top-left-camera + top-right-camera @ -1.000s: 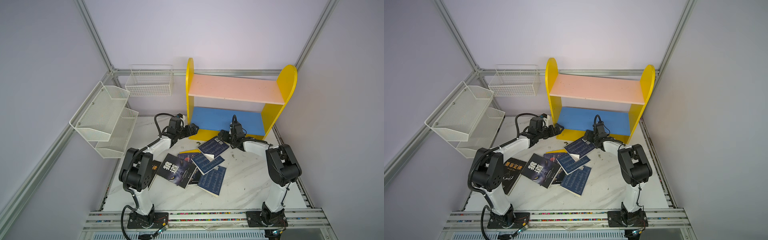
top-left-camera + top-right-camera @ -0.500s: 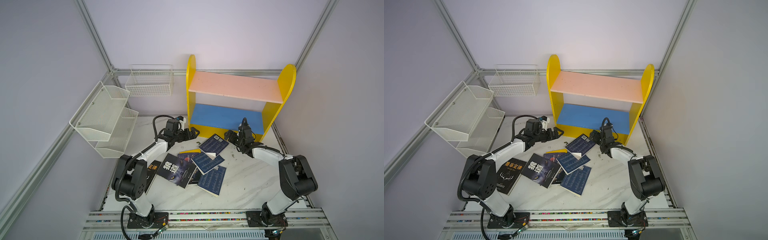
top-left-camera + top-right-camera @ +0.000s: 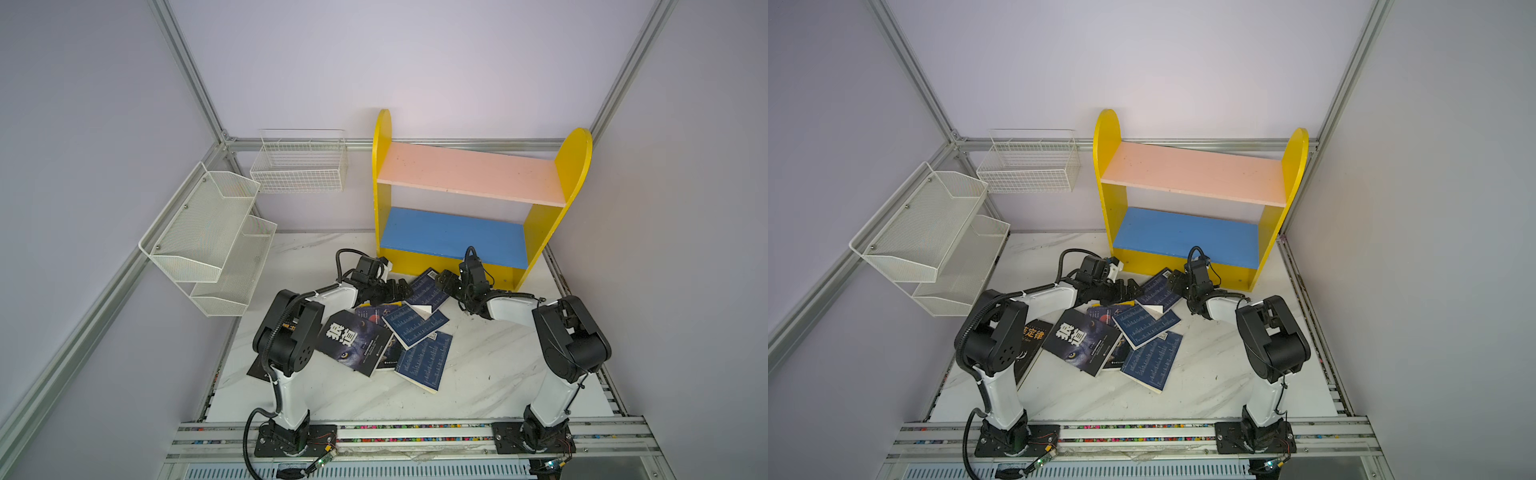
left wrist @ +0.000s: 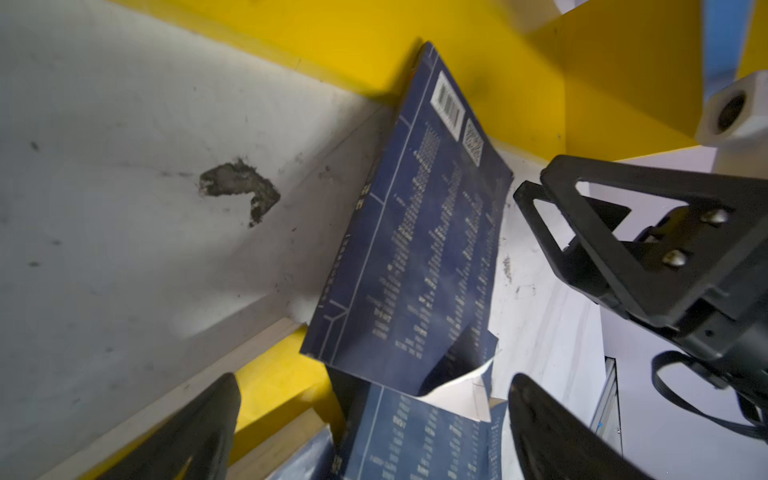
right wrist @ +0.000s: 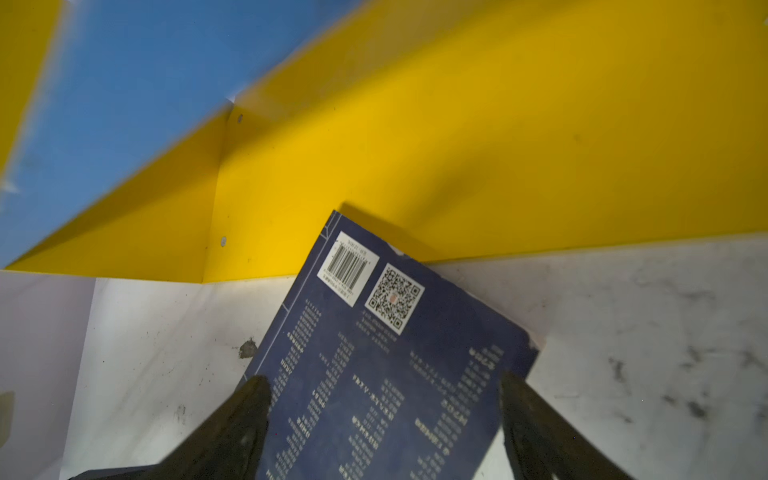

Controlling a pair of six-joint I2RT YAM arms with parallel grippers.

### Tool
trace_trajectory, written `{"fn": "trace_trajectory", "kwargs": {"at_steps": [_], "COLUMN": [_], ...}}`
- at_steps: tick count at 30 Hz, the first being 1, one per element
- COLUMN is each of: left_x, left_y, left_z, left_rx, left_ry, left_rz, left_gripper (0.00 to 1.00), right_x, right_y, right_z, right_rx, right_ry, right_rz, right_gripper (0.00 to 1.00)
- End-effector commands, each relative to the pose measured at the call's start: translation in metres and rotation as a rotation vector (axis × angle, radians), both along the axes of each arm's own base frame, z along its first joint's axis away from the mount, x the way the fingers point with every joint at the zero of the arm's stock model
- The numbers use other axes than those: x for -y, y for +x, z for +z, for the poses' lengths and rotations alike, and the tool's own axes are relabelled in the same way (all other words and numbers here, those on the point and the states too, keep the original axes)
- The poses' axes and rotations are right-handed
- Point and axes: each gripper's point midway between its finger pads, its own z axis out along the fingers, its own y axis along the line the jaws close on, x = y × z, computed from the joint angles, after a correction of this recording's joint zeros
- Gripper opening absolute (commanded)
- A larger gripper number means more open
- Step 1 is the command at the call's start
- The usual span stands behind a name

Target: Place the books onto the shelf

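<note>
The navy book (image 3: 428, 290) lay near the shelf (image 3: 453, 239), its far corner at the yellow base, between the open left gripper (image 3: 405, 289) and the right gripper (image 3: 444, 281), whose wide jaws stood just off its right edge; they did not grip it.

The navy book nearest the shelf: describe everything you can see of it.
The navy book is a thin paperback lying back cover up, with pale text columns, a white barcode label and a QR code at the end against the yellow base of the shelf. Its near end overlaps another navy book, one cover corner bent up white. The right tool is open just off its right edge; it does not grip the book.
</note>
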Motion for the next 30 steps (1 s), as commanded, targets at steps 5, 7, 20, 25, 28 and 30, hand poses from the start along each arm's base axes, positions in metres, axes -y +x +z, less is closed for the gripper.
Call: {"fn": "trace_trajectory", "kwargs": {"at_steps": [5, 7, 20, 25, 28, 30], "left_x": [0.026, 0.033, 0.053, 0.054, 0.057, 0.059], "left_y": [0.038, 0.039, 0.038, 0.036, 0.034, 0.032], "left_z": [0.045, 0.047, 0.071, 0.073, 0.075, 0.076], "left_rx": [0.141, 0.145, 0.137, 0.130, 0.120, 0.114], "left_ry": [-0.116, -0.152, -0.268, -0.276, -0.285, -0.292], "left_rz": [0.005, -0.002, -0.039, -0.043, -0.059, -0.067], "left_gripper": [0.91, 0.89, 0.43, 0.26, 0.22, 0.18], "right_x": [-0.021, -0.025, -0.043, -0.045, -0.047, -0.048], "right_y": [-0.001, -0.001, 0.006, 0.005, 0.004, 0.004], "right_z": [-0.024, -0.029, -0.026, -0.010, -0.003, 0.000], "right_rx": [-0.039, -0.045, -0.036, -0.009, 0.001, 0.005], "right_ry": [0.039, 0.050, 0.101, 0.130, 0.147, 0.156], "right_rz": [0.039, 0.054, 0.095, 0.101, 0.106, 0.111], "right_gripper": [0.84, 0.83, 0.80, 0.81, 0.81, 0.80]}}
